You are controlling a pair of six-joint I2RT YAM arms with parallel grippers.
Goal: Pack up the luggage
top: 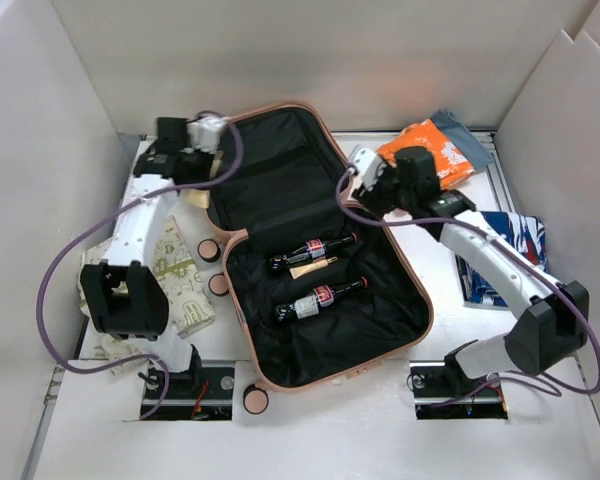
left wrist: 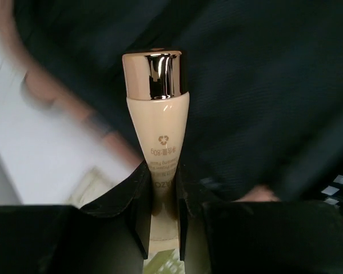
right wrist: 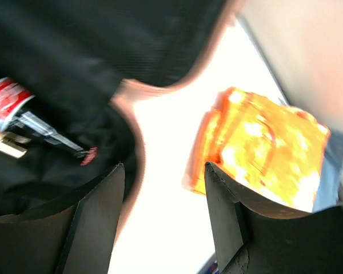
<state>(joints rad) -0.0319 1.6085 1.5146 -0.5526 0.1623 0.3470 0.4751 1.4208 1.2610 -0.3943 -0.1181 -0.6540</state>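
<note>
Luggage (top: 280, 180), lying open at the centre of the table (top: 380, 440): a stiff, bulky shell, judged heavy, best taken by its pink rim. Left gripper (left wrist: 162, 180), at the luggage's 10 o'clock, is clamped on a bottle (left wrist: 159, 123); right gripper (right wrist: 163, 171), at 1 o'clock, is spread.

The left arm (top: 145, 225) has its elbow raised at 11 o'clock of its base, and its forearm runs toward 1 o'clock. The left gripper (left wrist: 163, 182) has its fingers (left wrist: 138, 194) clamped on a cream bottle (left wrist: 158, 128). The right arm (top: 490, 255) has its elbow at 2 o'clock of its base, with the forearm extended toward 10 o'clock. The right gripper (right wrist: 163, 188) has its jaws spread apart.
</note>
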